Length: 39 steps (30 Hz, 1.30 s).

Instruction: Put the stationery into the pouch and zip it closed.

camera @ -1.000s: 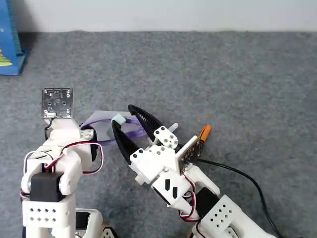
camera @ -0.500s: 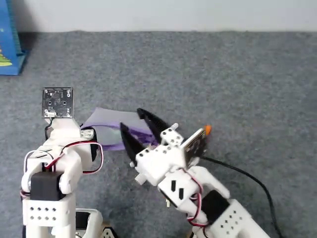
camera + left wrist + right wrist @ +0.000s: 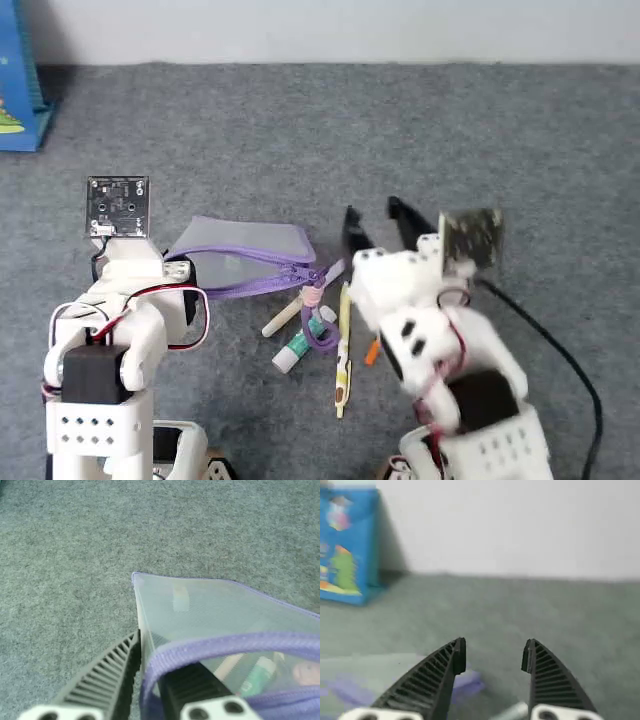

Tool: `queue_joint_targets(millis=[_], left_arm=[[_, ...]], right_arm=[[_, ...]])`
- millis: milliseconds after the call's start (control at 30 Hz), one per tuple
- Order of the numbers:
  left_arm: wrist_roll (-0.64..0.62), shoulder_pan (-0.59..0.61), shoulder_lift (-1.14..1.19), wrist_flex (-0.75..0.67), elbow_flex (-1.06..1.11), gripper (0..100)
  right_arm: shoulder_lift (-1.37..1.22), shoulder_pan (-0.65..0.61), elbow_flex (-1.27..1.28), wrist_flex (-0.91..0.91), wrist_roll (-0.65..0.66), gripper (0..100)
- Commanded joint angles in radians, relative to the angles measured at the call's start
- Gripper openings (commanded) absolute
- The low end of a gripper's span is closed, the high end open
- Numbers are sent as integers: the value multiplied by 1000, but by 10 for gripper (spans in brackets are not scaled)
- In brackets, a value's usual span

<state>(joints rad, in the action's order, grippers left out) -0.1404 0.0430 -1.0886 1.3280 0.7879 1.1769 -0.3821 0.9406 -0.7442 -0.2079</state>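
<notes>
The high view looks steeply down on the grey felt-covered table (image 3: 450, 130) from behind both arms, facing the white wall (image 3: 330, 30). The left wrist view sits very close over the translucent purple-trimmed zip pouch (image 3: 200, 605), which the high view shares. The right wrist view faces almost level toward that wall, sharing with the high view the blue printed box (image 3: 350, 545) far beyond the pouch.

We see bright, even light on the grey carpeted table (image 3: 520, 140), its shadows soft (faint-edged); the blue cardboard box (image 3: 347, 545) shades the white wall (image 3: 520, 525) beside it, and a pale sheen crosses the translucent purple-trimmed pouch (image 3: 210, 605).
</notes>
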Motion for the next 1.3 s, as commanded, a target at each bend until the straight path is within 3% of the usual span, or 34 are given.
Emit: queue_joint_targets(millis=[0, 433, 633, 833, 1167, 1267], left_arm=[[-8, 5, 5, 3, -2, 12], [-8, 5, 5, 11, -2, 12], [-8, 5, 5, 11, -2, 12], [-8, 5, 5, 11, -2, 12], [-8, 5, 3, 6, 12, 12], [-8, 5, 3, 6, 12, 12]], right_arm=[[-211, 70, -87, -21, 23, 193], [-969, 228, -385, -22, -55, 193], [-1147, 245, -519, -182, -63, 193], [-1299, 266, -695, -366, -155, 193], [-1521, 312, -819, -380, -150, 191], [-1555, 311, -836, -381, -138, 105]])
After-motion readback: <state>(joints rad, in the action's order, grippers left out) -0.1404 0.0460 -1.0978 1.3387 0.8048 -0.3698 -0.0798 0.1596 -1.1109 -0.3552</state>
